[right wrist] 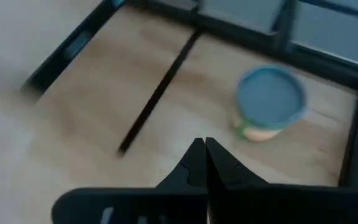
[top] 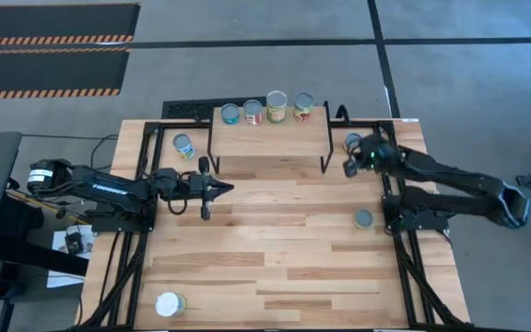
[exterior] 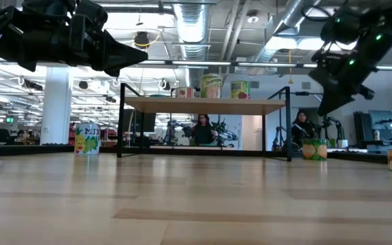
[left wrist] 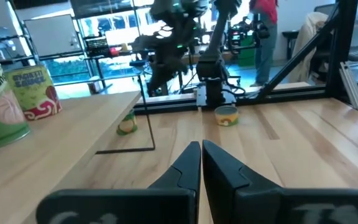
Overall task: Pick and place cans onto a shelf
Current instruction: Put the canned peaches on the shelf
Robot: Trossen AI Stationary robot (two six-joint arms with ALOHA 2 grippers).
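From above, the shelf [top: 270, 138] stands at the far middle of the table [top: 275, 249] with four cans [top: 276, 106] lined along its back edge — placed there, it seems, to leave the front free. Loose cans wait elsewhere: one [top: 183, 146] left of the shelf, one [top: 353, 142] just beside the right gripper [top: 349, 166], one [top: 363, 219] by the right arm's base, one [top: 170, 303] at the near left corner. The left gripper [top: 206, 189] hovers in front of the shelf, empty.

At table height, both grippers hang above the wood, and a green can [exterior: 314, 148] stands right of the shelf leg.

The left wrist camera shows its fingers [left wrist: 185, 168] pressed together, holding nothing.

The right wrist camera looks down on the blue-topped can [right wrist: 271, 102] — probably the next pick — with fingers [right wrist: 194, 163] closed, so they must spread first.
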